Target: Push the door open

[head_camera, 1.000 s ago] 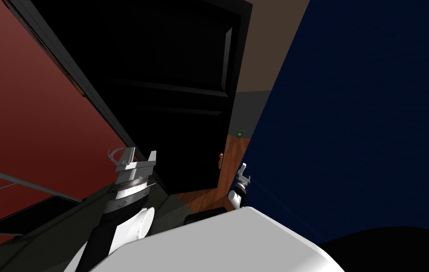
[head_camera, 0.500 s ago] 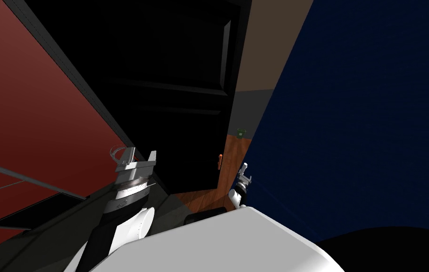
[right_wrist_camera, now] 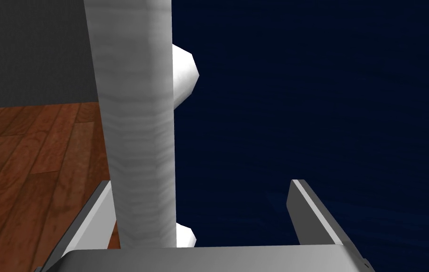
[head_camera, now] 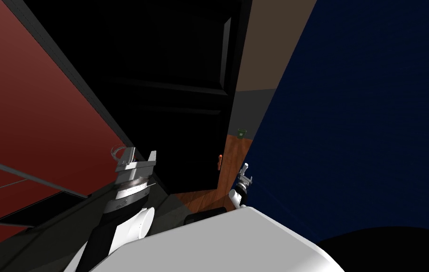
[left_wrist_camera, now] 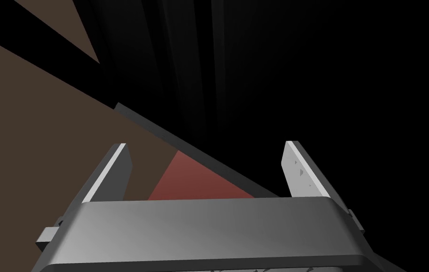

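A red wall left, a dark blue door right: between them the head view shows the black panelled door ajar; we judge it rigid and heavy, best pressed flat near its free edge. In the left wrist view our left gripper faces it, fingers apart; in the right wrist view our right gripper, likewise spread, hangs by the dark blue door's pale bar handle.

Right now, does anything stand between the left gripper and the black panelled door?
Nothing visible does. The left gripper, fingers open, is by the dark door frame, with the black panelled door directly ahead.
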{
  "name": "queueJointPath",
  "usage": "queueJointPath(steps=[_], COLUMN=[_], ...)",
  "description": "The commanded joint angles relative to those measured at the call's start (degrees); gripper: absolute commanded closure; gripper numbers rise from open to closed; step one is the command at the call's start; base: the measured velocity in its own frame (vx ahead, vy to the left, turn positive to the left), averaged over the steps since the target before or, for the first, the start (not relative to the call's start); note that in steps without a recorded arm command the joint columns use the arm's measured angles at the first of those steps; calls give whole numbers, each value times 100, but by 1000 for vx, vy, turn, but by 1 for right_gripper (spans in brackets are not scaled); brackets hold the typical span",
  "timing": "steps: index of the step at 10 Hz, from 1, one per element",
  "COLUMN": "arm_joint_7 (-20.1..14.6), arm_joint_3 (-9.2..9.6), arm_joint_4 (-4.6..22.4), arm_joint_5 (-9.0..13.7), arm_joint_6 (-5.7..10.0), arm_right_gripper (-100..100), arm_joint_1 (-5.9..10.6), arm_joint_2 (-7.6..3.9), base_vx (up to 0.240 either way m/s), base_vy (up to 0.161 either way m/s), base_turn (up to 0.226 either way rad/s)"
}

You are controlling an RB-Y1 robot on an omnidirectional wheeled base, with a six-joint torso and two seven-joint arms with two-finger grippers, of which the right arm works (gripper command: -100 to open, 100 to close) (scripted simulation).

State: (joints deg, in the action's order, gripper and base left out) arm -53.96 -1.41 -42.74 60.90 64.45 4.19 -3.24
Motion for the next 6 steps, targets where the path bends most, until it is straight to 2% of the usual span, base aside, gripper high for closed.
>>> queueJointPath(steps=[1, 6], arm_joint_7=[28, 73], arm_joint_3=[-183, -330], arm_joint_4=[58, 153], arm_joint_5=[92, 194], arm_joint_6=[174, 321], arm_right_gripper=[100, 100], arm_joint_1=[-70, 13], arm_joint_2=[-89, -74], base_vx=[10, 17], base_vy=[-31, -44], base_turn=[79, 53])
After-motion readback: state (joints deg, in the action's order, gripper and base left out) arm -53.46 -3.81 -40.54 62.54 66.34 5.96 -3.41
